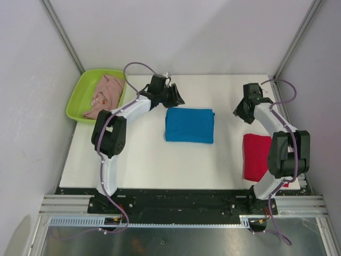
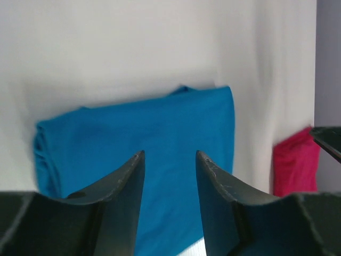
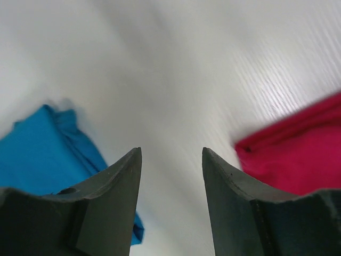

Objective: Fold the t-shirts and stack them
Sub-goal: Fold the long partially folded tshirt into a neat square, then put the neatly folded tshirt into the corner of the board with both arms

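A bright blue t-shirt point(image 1: 189, 125) lies folded into a rectangle on the middle of the white table. In the left wrist view the blue t-shirt point(image 2: 138, 138) fills the space beyond the fingers. My left gripper point(image 1: 177, 98) hovers just behind its far left corner, open and empty point(image 2: 170, 154). A red t-shirt point(image 1: 257, 156) lies folded by the right edge, beside the right arm. My right gripper point(image 1: 240, 113) hangs between the two shirts, open with only bare table between its fingers point(image 3: 171, 151); the blue t-shirt point(image 3: 37, 149) and the red t-shirt point(image 3: 298, 160) flank it. A pale pink t-shirt point(image 1: 106, 92) sits crumpled in the tray.
A lime-green tray point(image 1: 74, 101) stands at the back left corner of the table. Grey walls with metal posts close in the left, back and right sides. The arm bases stand on a rail along the near edge point(image 1: 181, 200).
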### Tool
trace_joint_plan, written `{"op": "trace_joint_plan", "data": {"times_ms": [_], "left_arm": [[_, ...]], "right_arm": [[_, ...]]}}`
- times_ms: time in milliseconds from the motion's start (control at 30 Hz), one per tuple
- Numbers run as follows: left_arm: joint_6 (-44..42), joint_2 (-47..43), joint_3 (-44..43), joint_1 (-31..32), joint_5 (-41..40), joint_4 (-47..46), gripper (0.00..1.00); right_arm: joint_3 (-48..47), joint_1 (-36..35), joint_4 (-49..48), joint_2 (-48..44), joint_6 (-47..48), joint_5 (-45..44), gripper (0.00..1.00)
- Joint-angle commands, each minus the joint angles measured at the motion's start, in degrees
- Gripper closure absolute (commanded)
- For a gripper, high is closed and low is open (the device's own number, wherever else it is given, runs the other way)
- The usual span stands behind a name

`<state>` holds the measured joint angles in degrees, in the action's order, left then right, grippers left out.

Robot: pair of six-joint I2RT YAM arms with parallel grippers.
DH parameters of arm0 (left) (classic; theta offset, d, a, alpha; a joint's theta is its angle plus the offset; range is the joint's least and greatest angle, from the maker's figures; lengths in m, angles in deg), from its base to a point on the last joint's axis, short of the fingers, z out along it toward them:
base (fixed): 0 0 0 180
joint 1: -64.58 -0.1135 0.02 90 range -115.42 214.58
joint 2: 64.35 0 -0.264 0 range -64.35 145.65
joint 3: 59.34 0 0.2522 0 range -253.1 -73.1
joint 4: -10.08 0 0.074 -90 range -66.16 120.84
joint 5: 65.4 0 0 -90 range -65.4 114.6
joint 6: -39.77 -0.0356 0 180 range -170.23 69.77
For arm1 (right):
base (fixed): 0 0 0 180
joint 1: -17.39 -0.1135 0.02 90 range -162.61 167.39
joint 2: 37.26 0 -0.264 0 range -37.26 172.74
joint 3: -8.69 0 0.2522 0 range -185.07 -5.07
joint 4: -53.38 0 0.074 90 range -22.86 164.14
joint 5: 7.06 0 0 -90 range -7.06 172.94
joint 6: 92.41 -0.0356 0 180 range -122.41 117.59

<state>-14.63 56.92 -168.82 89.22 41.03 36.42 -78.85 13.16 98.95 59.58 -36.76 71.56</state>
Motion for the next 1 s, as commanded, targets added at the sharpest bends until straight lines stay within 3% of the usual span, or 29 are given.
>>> {"op": "trace_joint_plan", "data": {"times_ms": [0, 300, 867, 967], "left_arm": [[0.51, -6.02, 4.84, 2.61, 3.07, -0.31, 0.53], [1.49, -11.37, 12.33, 3.21, 4.63, -0.51, 0.55], [0.97, -11.89, 12.81, 2.65, 6.91, -0.45, 0.56], [0.89, -12.26, 13.21, 2.22, 7.03, -0.53, 0.56]], "right_arm": [[4.68, -0.86, 6.15, -4.61, -3.33, -7.16, 0.48], [15.42, -1.54, 10.24, -14.23, -6.81, -14.58, 0.51], [16.05, -3.06, 7.26, -3.66, -6.17, -17.77, 0.51], [16.21, -3.63, 6.21, -2.4, -5.62, -17.38, 0.6]]}}
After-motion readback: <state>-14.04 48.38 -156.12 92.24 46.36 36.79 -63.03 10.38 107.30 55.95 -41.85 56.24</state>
